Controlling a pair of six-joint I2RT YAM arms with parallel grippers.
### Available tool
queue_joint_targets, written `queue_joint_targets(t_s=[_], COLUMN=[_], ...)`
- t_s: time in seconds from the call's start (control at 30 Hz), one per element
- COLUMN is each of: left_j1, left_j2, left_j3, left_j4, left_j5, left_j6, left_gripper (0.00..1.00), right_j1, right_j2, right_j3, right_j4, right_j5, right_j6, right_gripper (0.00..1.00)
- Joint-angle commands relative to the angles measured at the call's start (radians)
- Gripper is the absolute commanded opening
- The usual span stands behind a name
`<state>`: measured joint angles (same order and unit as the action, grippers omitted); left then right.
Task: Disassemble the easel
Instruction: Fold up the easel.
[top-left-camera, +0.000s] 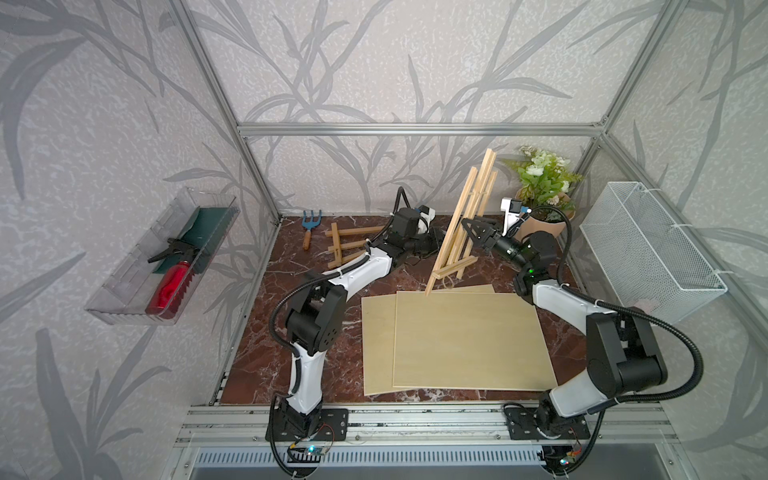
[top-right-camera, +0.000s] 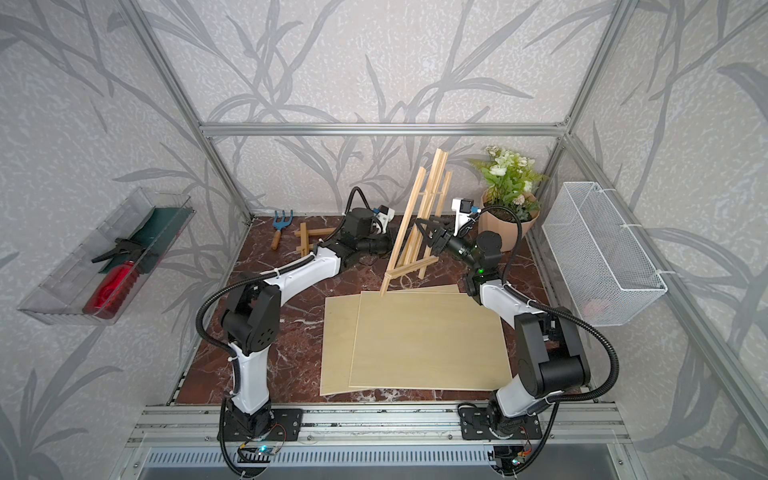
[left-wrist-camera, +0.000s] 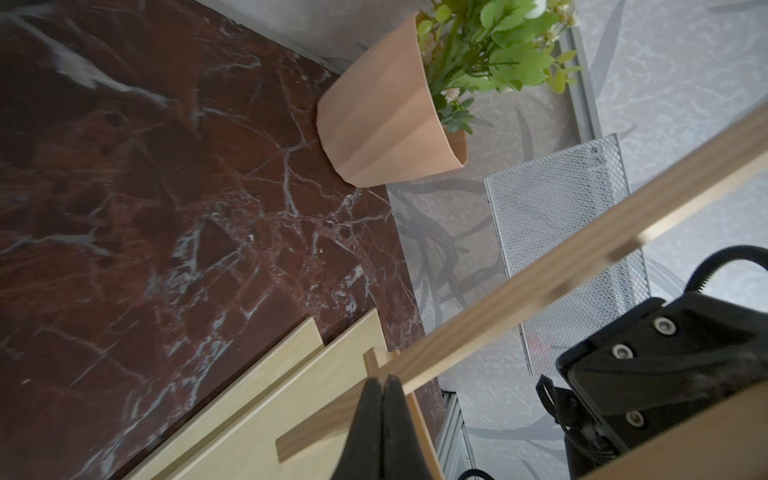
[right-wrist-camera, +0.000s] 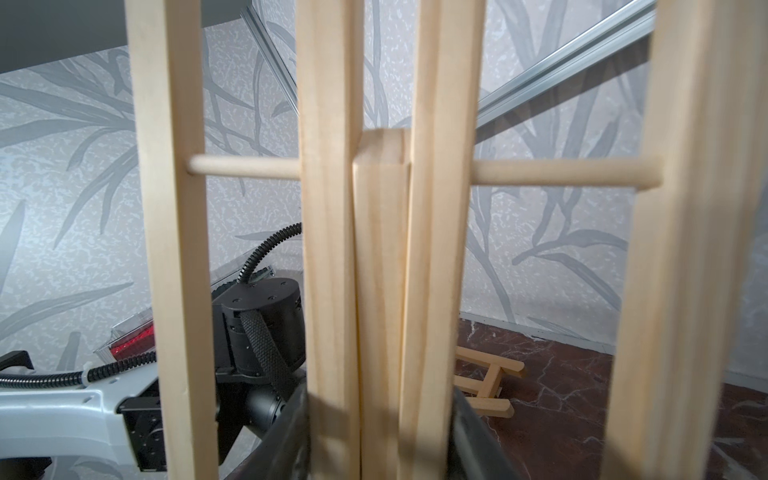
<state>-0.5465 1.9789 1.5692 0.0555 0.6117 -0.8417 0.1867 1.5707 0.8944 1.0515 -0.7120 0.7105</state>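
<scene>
Nearest us, two plywood boards (top-left-camera: 469, 340) lie overlapped on the tabletop (top-left-camera: 257, 361), prob. parked clear of the work. Just past their far edge the easel (top-left-camera: 456, 216) stands tilted, one leg tip over the boards; contact we can't tell. The right fingers (right-wrist-camera: 284, 446) come in from the side and pinch the centre slats approx. mid-height, so we judge they carry the frame and steady it. The left fingers (left-wrist-camera: 368, 419) are pressed together, tips against the easel low down. That looks more like a push or pry on a joint than a grab. Farther back, well apart, a second small easel (top-left-camera: 349, 245) lies flat beside a hand fork (top-left-camera: 308, 228), w/ a plant pot (left-wrist-camera: 386, 120) in the far corner.
</scene>
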Motion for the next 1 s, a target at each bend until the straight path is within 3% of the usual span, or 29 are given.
queue_joint_targets(t_s=[0.0, 0.43, 0.87, 0.97], left_j1=[0.008, -0.047, -0.093, -0.084], left_j2=[-0.072, -0.028, -0.032, -0.043], left_j3=[-0.001, 0.049, 0.014, 0.024], left_j4=[-0.173, -0.190, 0.056, 0.021], left_j5=[-0.085, 0.023, 0.108, 0.079], left_j6=[0.118, 0.108, -0.054, -0.028], left_gripper=[0.00, 0.00, 0.00, 0.00], right_j1=[-0.004, -0.006, -0.006, -0.006], right_j2=[-0.002, 0.003, 0.015, 0.014], right_j3=[0.012, 0.012, 0.015, 0.018], right_j4=[0.102, 0.111, 0.114, 0.092], right_j5=[0.001, -0.002, 0.000, 0.006], right_j6=[0.012, 0.020, 0.023, 0.018], right_gripper=[0.34, 0.34, 0.35, 0.35])
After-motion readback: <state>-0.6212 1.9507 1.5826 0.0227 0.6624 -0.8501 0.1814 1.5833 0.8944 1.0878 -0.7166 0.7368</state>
